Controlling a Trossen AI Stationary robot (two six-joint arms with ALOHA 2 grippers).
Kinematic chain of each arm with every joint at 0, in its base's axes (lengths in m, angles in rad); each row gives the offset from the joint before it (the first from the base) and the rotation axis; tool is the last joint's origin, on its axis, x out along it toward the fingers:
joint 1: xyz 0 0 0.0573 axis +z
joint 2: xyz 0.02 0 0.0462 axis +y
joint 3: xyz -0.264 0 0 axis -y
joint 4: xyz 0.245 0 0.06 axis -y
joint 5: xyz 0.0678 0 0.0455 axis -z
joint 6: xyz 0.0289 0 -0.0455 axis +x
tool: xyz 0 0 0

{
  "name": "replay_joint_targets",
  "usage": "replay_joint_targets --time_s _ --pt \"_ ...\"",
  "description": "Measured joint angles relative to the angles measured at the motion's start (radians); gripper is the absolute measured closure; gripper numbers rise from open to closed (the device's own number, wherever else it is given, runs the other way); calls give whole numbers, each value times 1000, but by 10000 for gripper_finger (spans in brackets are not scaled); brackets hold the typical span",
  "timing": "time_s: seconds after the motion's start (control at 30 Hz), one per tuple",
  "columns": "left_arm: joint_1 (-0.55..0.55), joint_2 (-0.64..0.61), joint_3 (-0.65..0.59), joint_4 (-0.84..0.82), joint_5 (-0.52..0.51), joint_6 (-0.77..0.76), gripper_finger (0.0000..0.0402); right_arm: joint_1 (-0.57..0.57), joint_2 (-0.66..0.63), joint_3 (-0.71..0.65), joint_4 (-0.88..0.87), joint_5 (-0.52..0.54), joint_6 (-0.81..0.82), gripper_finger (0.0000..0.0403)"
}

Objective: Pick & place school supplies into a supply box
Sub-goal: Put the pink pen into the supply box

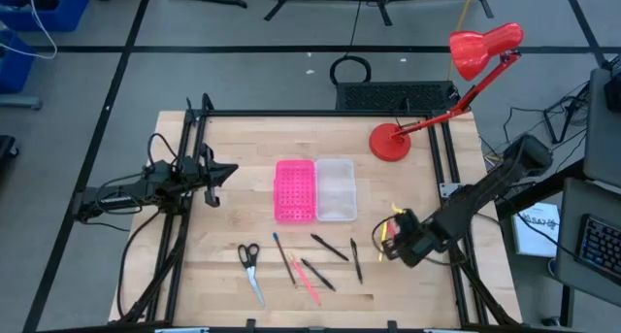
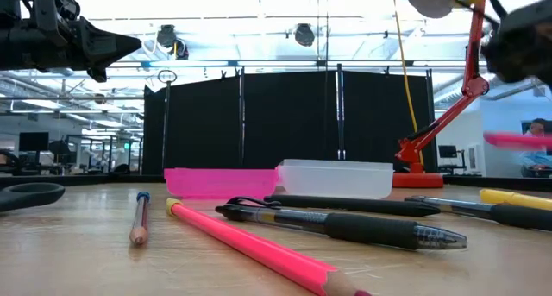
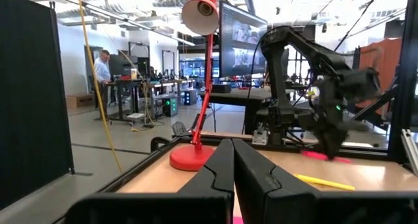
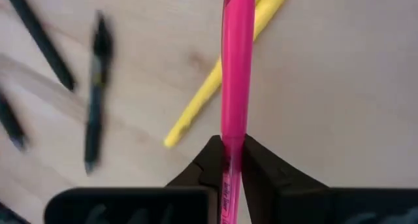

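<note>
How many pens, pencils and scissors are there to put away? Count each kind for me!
Scissors: 1
Pencils: 2, the blue-tipped pencil and the pink pencil
Black pens: 3
Yellow marker: 1
Pink marker, held in the right hand: 1
Total: 8

table point(image 1: 408, 192): pale wood boards under me, smooth, grain showing
clear tray point(image 1: 336, 188): frosted see-through plastic
pink tray point(image 1: 295, 189): bright plastic, dotted all over
pink pen point(image 4: 235, 74): smooth glossy plastic, clamped between my right gripper's point(image 4: 227, 160) matt black fingers
yellow pen point(image 4: 219, 77): smooth plastic
scissors point(image 1: 250, 268): matt black handles, bare silver metal blades
lamp point(image 1: 456, 76): glossy red finish
my left gripper point(image 3: 233, 175): matt black, fingers pressed together
</note>
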Motion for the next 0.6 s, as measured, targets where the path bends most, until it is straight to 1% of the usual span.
replay_joint_targets --time_s 0.1,0.17,0.3,0.4,0.5,0.6 --pt "0 0 0 -1 0 0 394 -28 -94 0 2 143 -15 378" --pt "0 0 0 -1 0 0 394 -53 -138 0 33 218 -64 378" --pt "0 0 0 -1 0 0 394 -125 -190 1 192 295 -245 378" --pt "0 0 0 -1 0 0 394 -191 -193 1 344 295 -383 378" --pt "0 0 0 -1 0 4 394 -252 -183 2 490 288 -468 376" --pt "0 0 0 -1 0 5 394 -331 -170 2 581 204 -497 372"
